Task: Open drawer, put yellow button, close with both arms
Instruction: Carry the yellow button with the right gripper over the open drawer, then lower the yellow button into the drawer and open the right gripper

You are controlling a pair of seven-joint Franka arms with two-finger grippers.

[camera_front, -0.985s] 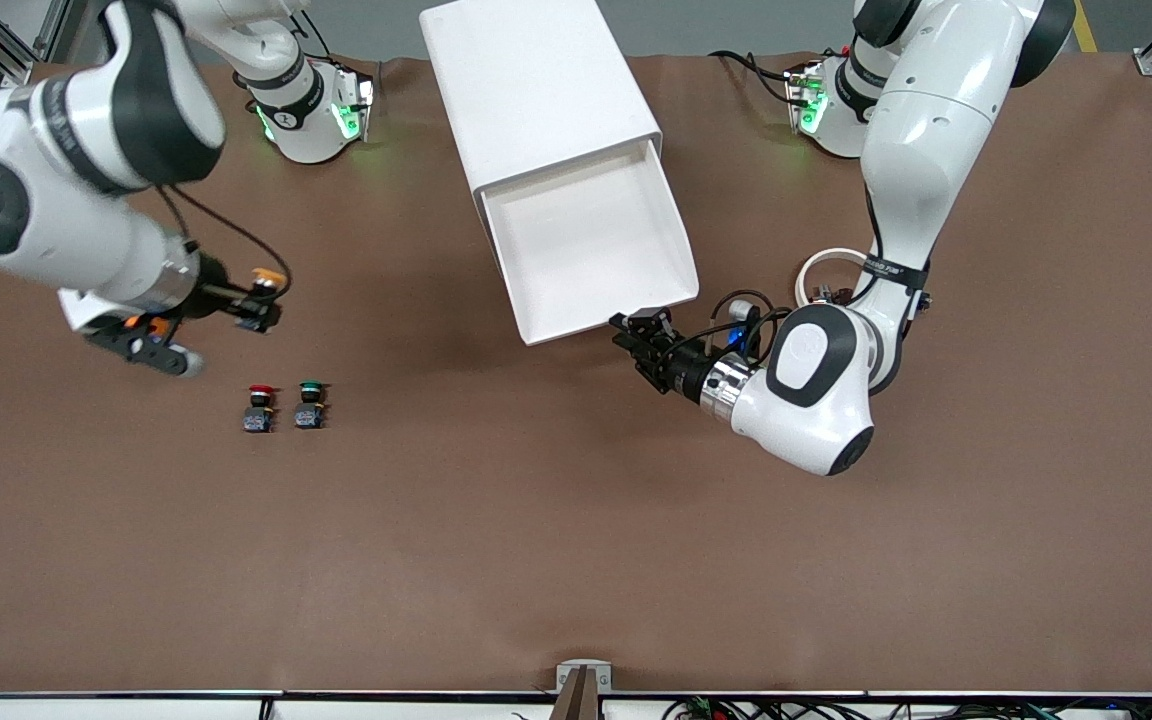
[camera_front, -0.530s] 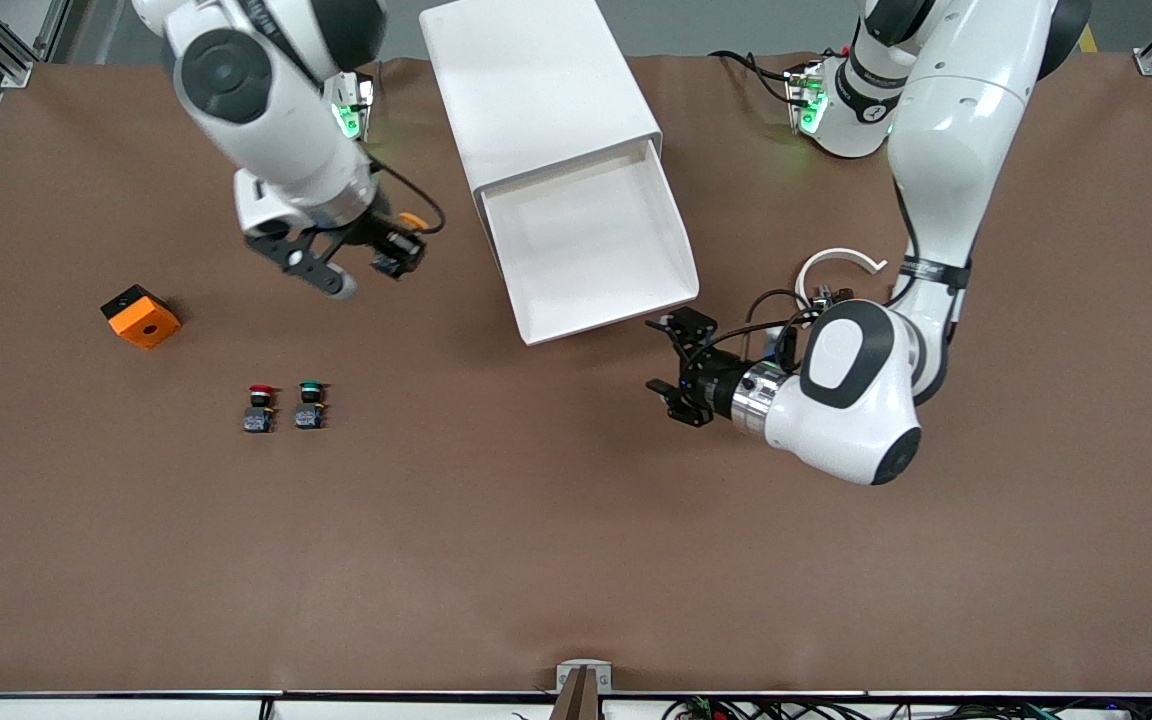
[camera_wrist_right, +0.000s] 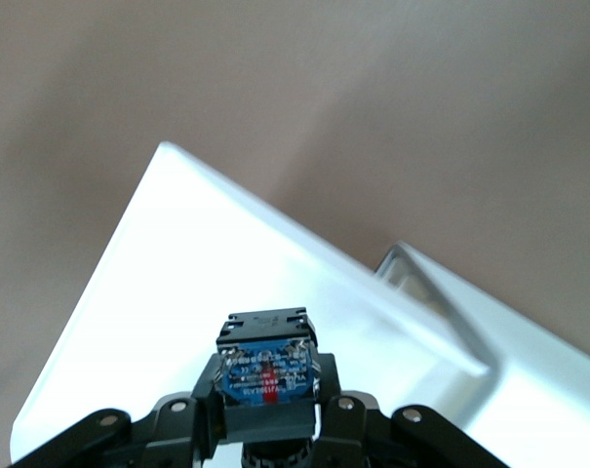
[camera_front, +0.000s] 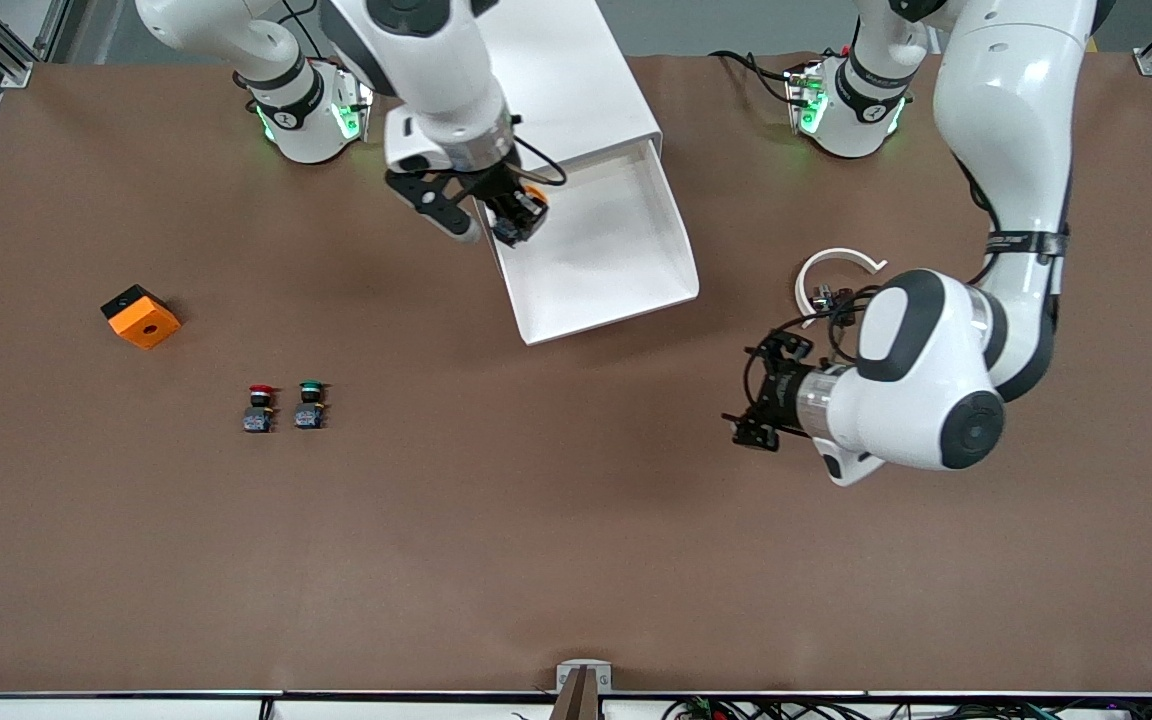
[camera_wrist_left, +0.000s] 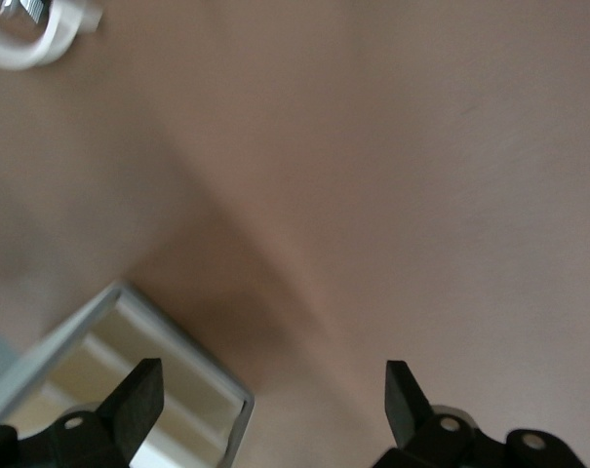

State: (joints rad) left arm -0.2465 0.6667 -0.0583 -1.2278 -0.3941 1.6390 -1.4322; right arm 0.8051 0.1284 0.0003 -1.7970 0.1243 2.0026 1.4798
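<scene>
The top drawer [camera_front: 606, 250] stands pulled out of the white cabinet [camera_front: 536, 80], and its tray shows no contents. My right gripper [camera_front: 516, 215] is shut on the yellow button [camera_front: 533, 194] and holds it over the drawer's edge on the right arm's side. In the right wrist view the button's bluish base [camera_wrist_right: 266, 373] sits between the fingers, above the white drawer floor [camera_wrist_right: 177, 283]. My left gripper [camera_front: 761, 395] is open and empty over bare table, apart from the drawer front. In the left wrist view [camera_wrist_left: 270, 405] a cabinet corner [camera_wrist_left: 129, 322] shows.
A red-capped button [camera_front: 258, 408] and a green-capped button [camera_front: 310, 405] stand side by side toward the right arm's end. An orange block [camera_front: 141, 316] lies farther toward that end. A white ring [camera_front: 841, 265] lies by the left arm.
My right arm has carried the yellow button from the right arm's end of the table to over the open drawer. My left gripper has opened and drawn away from the drawer front.
</scene>
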